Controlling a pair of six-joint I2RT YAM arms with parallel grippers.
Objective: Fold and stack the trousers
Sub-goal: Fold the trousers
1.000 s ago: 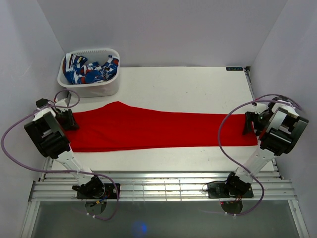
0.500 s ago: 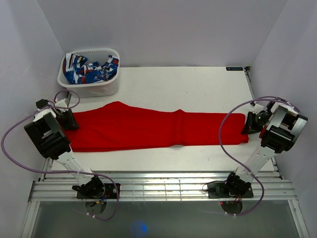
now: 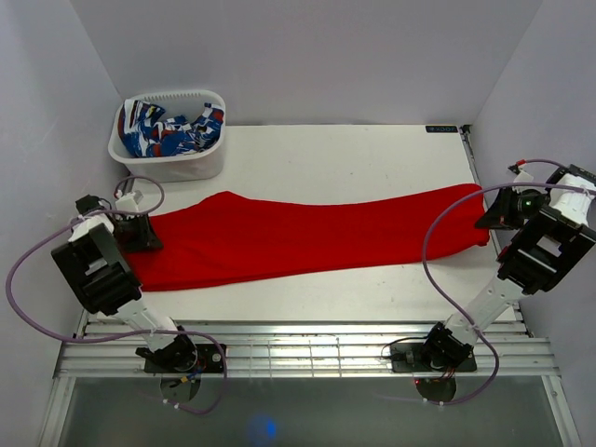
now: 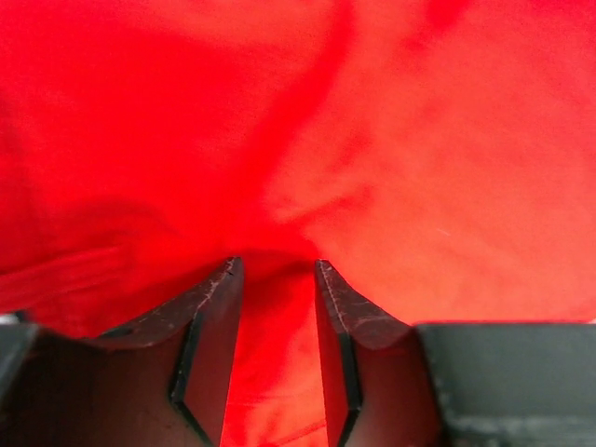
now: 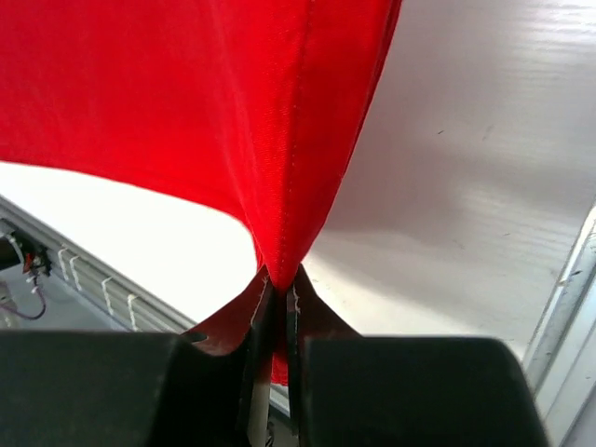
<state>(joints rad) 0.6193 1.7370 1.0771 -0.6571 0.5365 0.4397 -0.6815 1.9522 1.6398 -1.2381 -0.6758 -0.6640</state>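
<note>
The bright red trousers [image 3: 307, 237] lie stretched across the table [image 3: 354, 158] from left to right. My right gripper [image 3: 489, 216] is shut on the leg end at the far right and holds it raised off the table. In the right wrist view the trousers [image 5: 186, 93] hang taut from the right gripper [image 5: 279, 275]. My left gripper [image 3: 144, 233] rests at the waist end on the left. In the left wrist view the left gripper [image 4: 275, 265] has its jaws standing apart, and the trousers [image 4: 372, 140] fill the view, with cloth showing in the gap.
A white basket [image 3: 177, 166] with blue-white-red patterned cloth [image 3: 172, 130] stands at the back left corner. Metal rails [image 3: 298, 349] run along the table's near edge. Purple cables [image 3: 438, 270] loop from both arms.
The right gripper shut on the leg end and pulled it up and to the right, drawing the trousers taut. The left jaws widened a little and that gripper shifted slightly right.
</note>
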